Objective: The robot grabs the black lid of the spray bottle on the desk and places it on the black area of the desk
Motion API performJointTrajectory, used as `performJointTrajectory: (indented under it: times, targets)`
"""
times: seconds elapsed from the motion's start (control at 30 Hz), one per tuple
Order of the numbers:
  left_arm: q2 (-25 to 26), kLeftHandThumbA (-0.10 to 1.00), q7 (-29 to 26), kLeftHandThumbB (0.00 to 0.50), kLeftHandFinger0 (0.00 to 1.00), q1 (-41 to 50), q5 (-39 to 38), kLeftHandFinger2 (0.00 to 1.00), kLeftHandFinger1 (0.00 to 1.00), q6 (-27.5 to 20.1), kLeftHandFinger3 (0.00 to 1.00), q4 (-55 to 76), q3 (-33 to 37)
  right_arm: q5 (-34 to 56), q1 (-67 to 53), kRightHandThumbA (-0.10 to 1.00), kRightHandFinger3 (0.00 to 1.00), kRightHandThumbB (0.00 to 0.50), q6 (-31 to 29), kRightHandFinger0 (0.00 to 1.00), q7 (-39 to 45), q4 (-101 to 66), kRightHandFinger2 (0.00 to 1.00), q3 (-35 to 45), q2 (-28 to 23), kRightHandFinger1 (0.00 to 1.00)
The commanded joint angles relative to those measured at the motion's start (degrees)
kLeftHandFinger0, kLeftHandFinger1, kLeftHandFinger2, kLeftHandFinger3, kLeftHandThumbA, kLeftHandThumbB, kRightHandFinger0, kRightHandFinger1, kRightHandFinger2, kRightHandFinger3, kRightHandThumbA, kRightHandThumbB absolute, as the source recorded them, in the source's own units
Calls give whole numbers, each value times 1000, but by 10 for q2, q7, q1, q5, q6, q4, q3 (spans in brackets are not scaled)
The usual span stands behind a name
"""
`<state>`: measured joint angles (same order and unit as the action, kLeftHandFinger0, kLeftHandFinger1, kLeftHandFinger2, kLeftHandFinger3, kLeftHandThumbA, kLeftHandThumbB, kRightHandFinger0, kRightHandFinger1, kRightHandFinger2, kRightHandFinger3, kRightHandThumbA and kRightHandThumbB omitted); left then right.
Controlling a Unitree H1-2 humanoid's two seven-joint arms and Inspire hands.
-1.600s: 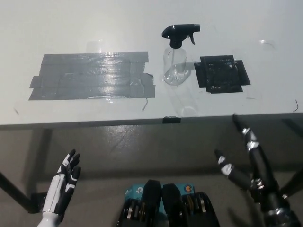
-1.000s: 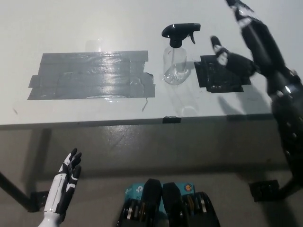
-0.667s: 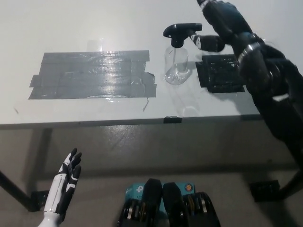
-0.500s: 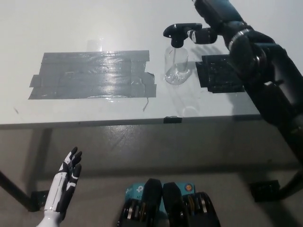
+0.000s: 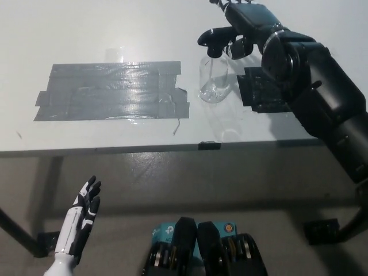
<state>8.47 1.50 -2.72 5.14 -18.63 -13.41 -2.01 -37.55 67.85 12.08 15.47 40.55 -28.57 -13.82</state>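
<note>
The head view looks steeply down on a pale white desk (image 5: 86,34) whose near edge crosses the middle of the picture. My black right hand (image 5: 244,26) reaches in from the lower right, its bulky black arm (image 5: 322,98) stretched over the desk's right part, and meets the black trigger-spray lid (image 5: 214,39) at the trigger side. Its open fingers (image 5: 238,47) reach out beyond the lid, with only the thumb by the trigger, but I cannot tell from this angle whether the thumb presses on it or merely touches it. The lid sits on top of the clear, rounded plastic spray bottle (image 5: 213,80), which stands upright on the desk, a little right of centre. Just to the bottle's right lies the black taped square (image 5: 259,92), flat on the desk and partly covered by my right arm. To the bottle's left, a wide patch of grey duct tape strips (image 5: 109,92) spreads across the desk, its right edge just beside the bottle's base. My white left hand (image 5: 80,218) hangs low at the picture's lower left, below the desk's edge and well apart from everything on it, empty, with its dark-tipped fingers spread. A dark floor shows beneath the desk.
</note>
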Motion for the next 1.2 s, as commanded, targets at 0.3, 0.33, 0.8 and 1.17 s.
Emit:
performJointTrajectory:
  times: [0.3,0.33,0.8,1.17]
  targets:
    - [10,916,2,201,1000,-11,4,1000,1000,-12,1000,15,6,-12,62,592,1000,500,24,1000,51,10,1000,-12,-3,1000]
    - [10,915,2,203,1000,-11,4,1000,1000,-12,1000,16,6,-13,63,591,1000,500,21,1000,50,13,1000,-14,-3,1000]
    - [15,910,5,224,1000,-20,3,1000,1000,-2,1000,23,9,10,112,558,1000,500,6,1000,131,84,1000,-18,2,1000]
    - [17,890,9,200,1000,-26,0,1000,1000,-2,1000,24,13,42,202,558,1000,500,-30,1000,177,196,1000,-5,22,1000]
